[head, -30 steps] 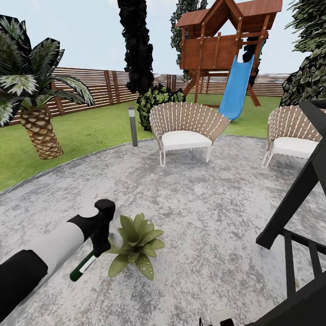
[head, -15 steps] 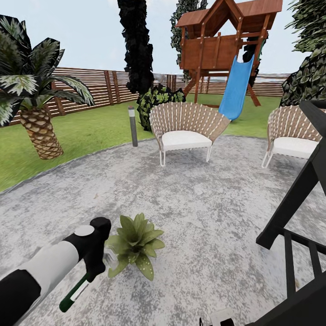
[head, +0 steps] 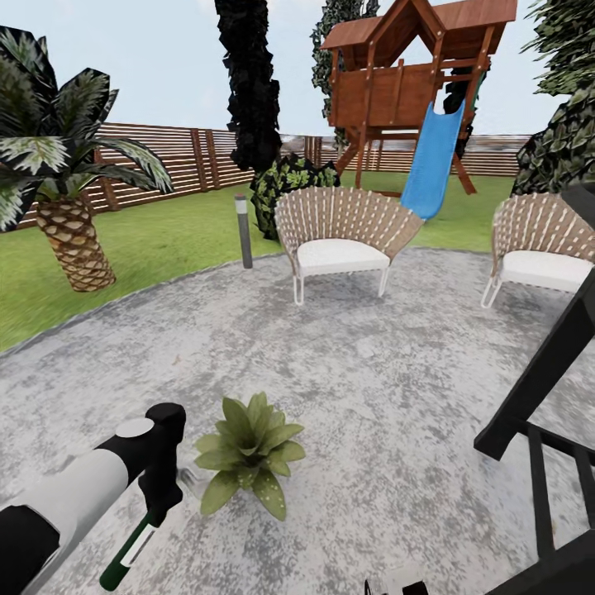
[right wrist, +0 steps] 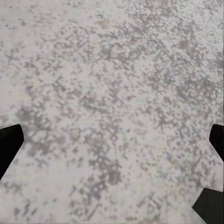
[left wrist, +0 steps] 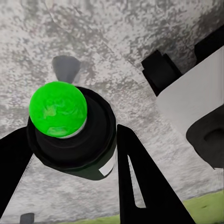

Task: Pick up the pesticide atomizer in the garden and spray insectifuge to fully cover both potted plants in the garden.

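Note:
One potted plant [head: 250, 453], a low rosette of olive-green speckled leaves, stands on the grey paving [head: 355, 372] of the garden. My left gripper [head: 161, 494] hangs just left of it, shut on the pesticide atomizer [head: 130, 552], whose dark green body slants down and away from the plant. In the left wrist view the atomizer [left wrist: 70, 133] sits between the two black fingers [left wrist: 140, 182], its green dot [left wrist: 58, 108] facing the camera. My right gripper [right wrist: 112, 144] is open over bare paving, nothing between its fingertips.
Two wicker chairs [head: 340, 235] [head: 541, 248] stand at the paving's far side. A black frame [head: 537, 388] rises close on the right. On the lawn are a lamp post [head: 243, 231], a palm [head: 70, 215], a wooden playset with a blue slide [head: 430, 161] and the slat fence [head: 173, 161].
My left arm has drawn down and back toward the lower left with the atomizer, away from the plant's leaves. The view has shifted slightly.

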You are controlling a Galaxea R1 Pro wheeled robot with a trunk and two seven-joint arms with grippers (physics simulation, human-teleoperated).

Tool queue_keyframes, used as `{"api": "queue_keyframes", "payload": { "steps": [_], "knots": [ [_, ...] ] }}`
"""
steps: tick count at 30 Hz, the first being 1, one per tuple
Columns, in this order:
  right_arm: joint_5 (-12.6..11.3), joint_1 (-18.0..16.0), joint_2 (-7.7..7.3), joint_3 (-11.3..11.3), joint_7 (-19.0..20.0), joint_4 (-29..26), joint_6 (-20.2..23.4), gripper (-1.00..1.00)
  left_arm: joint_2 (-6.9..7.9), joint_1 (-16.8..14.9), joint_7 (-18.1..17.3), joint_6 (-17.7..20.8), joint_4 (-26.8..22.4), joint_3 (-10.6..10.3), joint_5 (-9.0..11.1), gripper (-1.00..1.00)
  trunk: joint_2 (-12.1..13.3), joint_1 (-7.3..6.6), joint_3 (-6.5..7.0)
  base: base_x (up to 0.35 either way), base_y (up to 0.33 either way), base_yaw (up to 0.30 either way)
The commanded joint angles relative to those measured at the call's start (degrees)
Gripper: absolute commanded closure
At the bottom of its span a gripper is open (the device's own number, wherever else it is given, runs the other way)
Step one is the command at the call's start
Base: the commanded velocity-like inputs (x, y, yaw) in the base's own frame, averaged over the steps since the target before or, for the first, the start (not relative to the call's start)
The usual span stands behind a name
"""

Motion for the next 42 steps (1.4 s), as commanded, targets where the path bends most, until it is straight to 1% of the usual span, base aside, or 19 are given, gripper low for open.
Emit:
{"api": "queue_keyframes", "payload": {
  "steps": [1, 6, 10, 11, 13, 15, 17, 18, 19, 20, 23, 26, 31, 42],
  "knots": [
    [0.5, 0.0, 0.07, -0.5, -0.3, 0.1, -0.2, -1.00, 0.06, 0.0, -0.6, 0.6, -0.1, -0.2, -0.4, 1.00, 0.0, 0.00, -0.05, -0.010, 0.294, 0.000],
    [0.4, 0.0, 0.11, -0.5, -0.3, 0.1, -0.2, -1.00, 0.06, 0.0, -0.6, 0.6, -0.2, -0.2, -0.3, 1.00, 0.0, 0.00, -0.05, -0.075, 0.303, -0.004],
    [0.4, 0.0, 0.11, -0.5, -0.3, 0.1, -0.2, -1.00, -0.01, 0.1, -0.6, 0.6, -0.2, -0.1, -0.3, 1.00, 0.0, 0.00, -0.05, -0.074, 0.216, -0.196],
    [0.4, 0.0, 0.11, -0.5, -0.3, 0.1, -0.2, -1.00, -0.14, 0.1, -0.6, 0.6, -0.2, -0.1, -0.3, 1.00, 0.0, 0.00, -0.05, -0.017, 0.049, -0.159],
    [0.4, 0.0, 0.11, -0.5, -0.3, 0.1, -0.2, -1.00, -0.64, 0.7, 0.7, 0.7, -0.4, 0.3, -0.2, 1.00, 0.0, 0.00, -0.05, -0.006, 0.019, -0.062],
    [0.4, 0.0, 0.11, -0.5, -0.3, 0.0, -0.2, -1.00, -1.14, 1.3, 2.6, 0.7, -0.4, 2.8, 0.9, 1.00, 0.0, 0.00, -0.05, -0.002, 0.005, -0.016],
    [0.4, 0.0, 0.11, -0.5, -0.3, 0.0, -0.2, -1.00, -1.42, 1.7, 6.2, 0.7, -0.2, 5.9, 2.5, 1.00, 0.0, 0.00, -0.05, 0.000, 0.001, -0.004],
    [0.4, 0.0, 0.11, -0.5, -0.4, 0.0, -0.2, -1.00, -1.59, 2.8, 10.0, 0.7, -0.2, 8.2, 4.4, 1.00, 0.0, 0.00, -0.05, 0.000, 0.000, 0.000],
    [0.3, 0.0, 0.11, -0.5, -0.4, 0.0, -0.2, -1.00, -1.78, 3.6, 12.2, 0.7, -0.1, 9.2, 5.6, 1.00, 0.0, 0.00, -0.05, 0.000, 0.000, 0.000],
    [0.3, 0.0, 0.11, -0.5, -0.4, 0.0, -0.2, -1.00, -2.16, 4.3, 14.3, 0.7, -0.1, 9.8, 6.8, 1.00, 0.0, 0.00, -0.05, 0.000, 0.000, 0.000],
    [0.3, 0.0, 0.11, -0.5, -0.4, 0.0, -0.2, -1.00, -3.17, 5.5, 18.1, 0.7, 0.0, 10.3, 9.7, 1.00, 0.0, 0.00, -0.05, 0.000, 0.000, 0.000],
    [0.3, 0.0, 0.05, -0.6, -0.4, 0.0, -0.2, -1.00, -3.76, 5.8, 19.0, 0.7, 1.0, 10.4, 10.6, 1.00, 0.0, 0.00, -0.05, 0.000, 0.000, 0.000],
    [0.3, 0.0, 0.02, -0.6, -0.5, 0.0, -0.2, -1.00, -3.89, 5.9, 19.2, 0.6, 1.4, 10.5, 10.7, 1.00, 0.0, 0.00, -0.05, 0.000, 0.000, -0.095],
    [0.3, 0.0, 0.02, -0.6, -0.5, 0.0, -0.2, -1.00, -3.78, 5.9, 19.4, 0.3, 1.5, 10.0, 10.1, 1.00, 0.0, 0.00, -0.05, 0.000, 0.000, -0.221]
  ]
}}
